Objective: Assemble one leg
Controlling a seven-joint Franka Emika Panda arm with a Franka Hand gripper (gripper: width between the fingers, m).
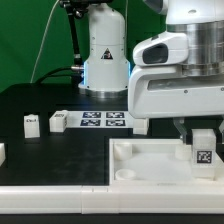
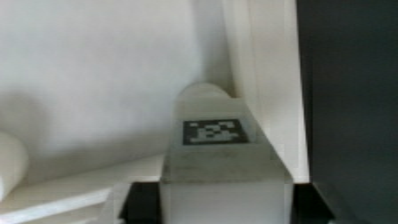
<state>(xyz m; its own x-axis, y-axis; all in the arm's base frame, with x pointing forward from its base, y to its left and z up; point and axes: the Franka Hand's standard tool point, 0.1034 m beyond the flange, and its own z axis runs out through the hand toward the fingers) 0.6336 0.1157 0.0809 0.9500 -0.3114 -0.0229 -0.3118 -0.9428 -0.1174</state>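
My gripper (image 1: 203,132) is shut on a leg (image 1: 203,148), a small white block with a code tag on its face. It holds the leg upright over the near right corner of the large white tray-like piece (image 1: 150,160). In the wrist view the leg (image 2: 217,150) runs out between my two black fingers (image 2: 143,200) toward the tray's inner corner, its tag facing the camera. Its far end sits against the raised corner wall (image 2: 249,70). Whether it is seated there I cannot tell.
Two more white legs (image 1: 31,123) (image 1: 60,120) lie on the black table at the exterior view's left, and a third at the left edge (image 1: 2,152). The marker board (image 1: 103,120) lies behind the tray. The robot base (image 1: 105,50) stands at the back.
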